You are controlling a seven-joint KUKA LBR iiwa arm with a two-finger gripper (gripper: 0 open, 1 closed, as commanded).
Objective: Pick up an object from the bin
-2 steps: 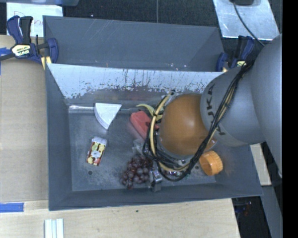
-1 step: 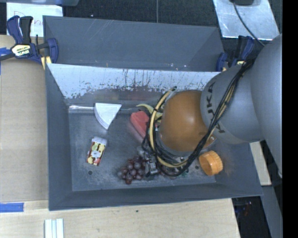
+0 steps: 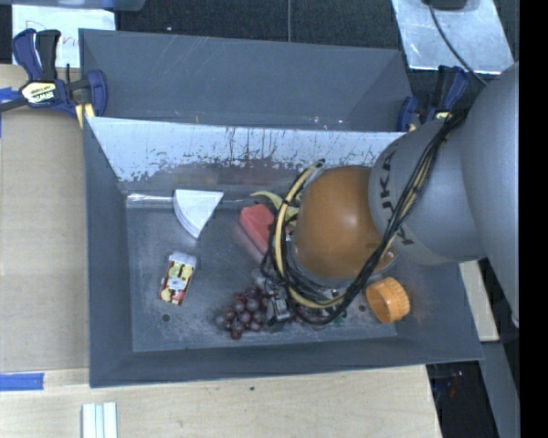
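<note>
My gripper (image 3: 276, 305) reaches down near the bin's front, mostly hidden under the arm's orange cover and cables. Its tip sits right at the right end of a bunch of dark purple grapes (image 3: 242, 315) lying on the bin floor. A red block-like thing (image 3: 256, 225) lies just behind the gripper, partly hidden by the cables. An orange round piece (image 3: 387, 299) lies to the right of the gripper, against the front right of the floor.
A white wedge-shaped piece (image 3: 197, 210) lies at the back left of the floor. A small yellow and white packet with red print (image 3: 176, 278) lies left of the grapes. The arm covers the right half of the bin.
</note>
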